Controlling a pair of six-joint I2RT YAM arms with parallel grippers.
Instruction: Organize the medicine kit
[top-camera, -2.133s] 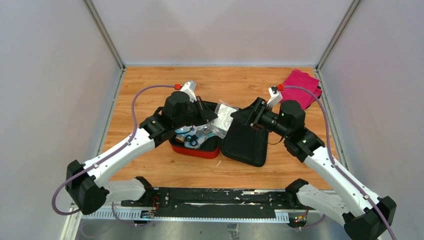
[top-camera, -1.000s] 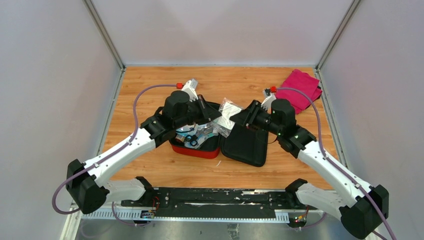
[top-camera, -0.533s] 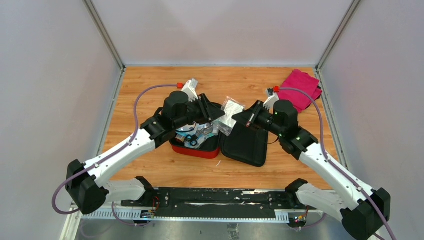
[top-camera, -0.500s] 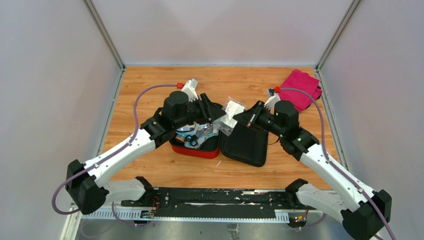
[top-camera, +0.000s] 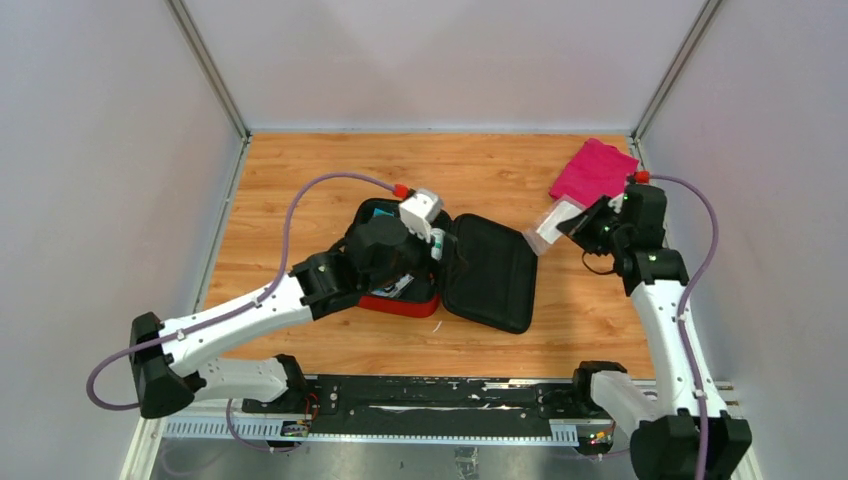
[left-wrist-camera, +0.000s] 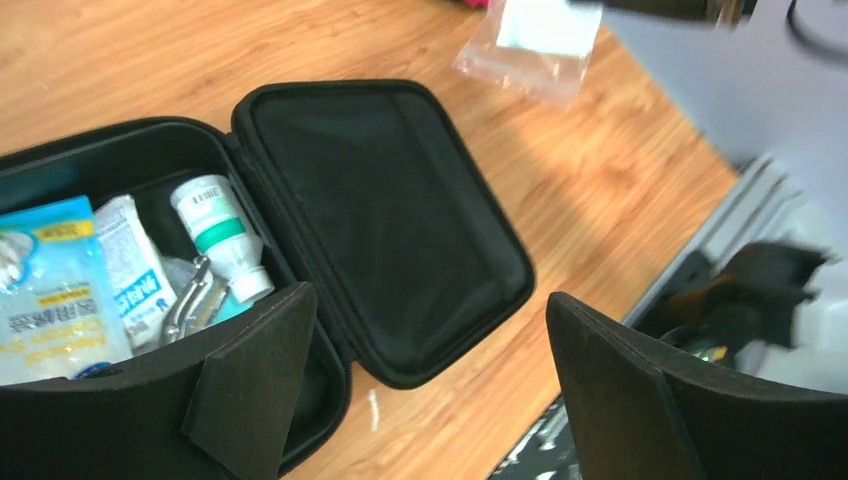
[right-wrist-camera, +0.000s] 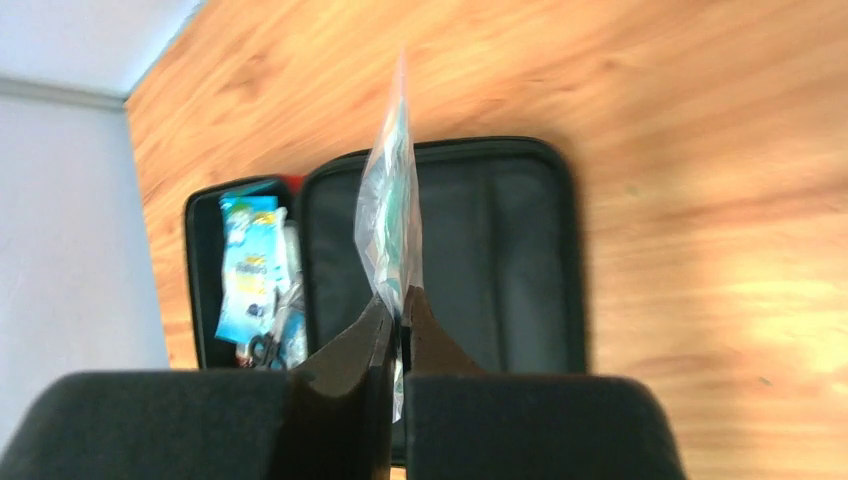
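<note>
The medicine kit (top-camera: 490, 270) lies open in the middle of the surface (top-camera: 300, 170), red base on the left and black lid flat to its right. The base is already crowded: a white bottle (left-wrist-camera: 222, 235) with a green band, a blue packet (left-wrist-camera: 50, 290) and some smaller pieces beside them. The lid is bare

Your left hand (left-wrist-camera: 428, 300) hangs over the right side of the base, by the hinge, with its fingers spread wide and nothing between them. Your right hand (right-wrist-camera: 400, 310) is pinched tight on the edge of a clear bag (right-wrist-camera: 385, 200), held up in the air to the right of the kit, near the pink cloth (top-camera: 592, 170) in the far right corner

Stowing that bag looks like the step in hand. It is limp and held by one edge only, so it will likely swing and fold; move it slowly and bring it in low. Lay it flat along the free side of the base rather than dropping it on end, and let go only once it rests on something. Lift your left hand clear of the base first, or the two arms will meet over the kit
</note>
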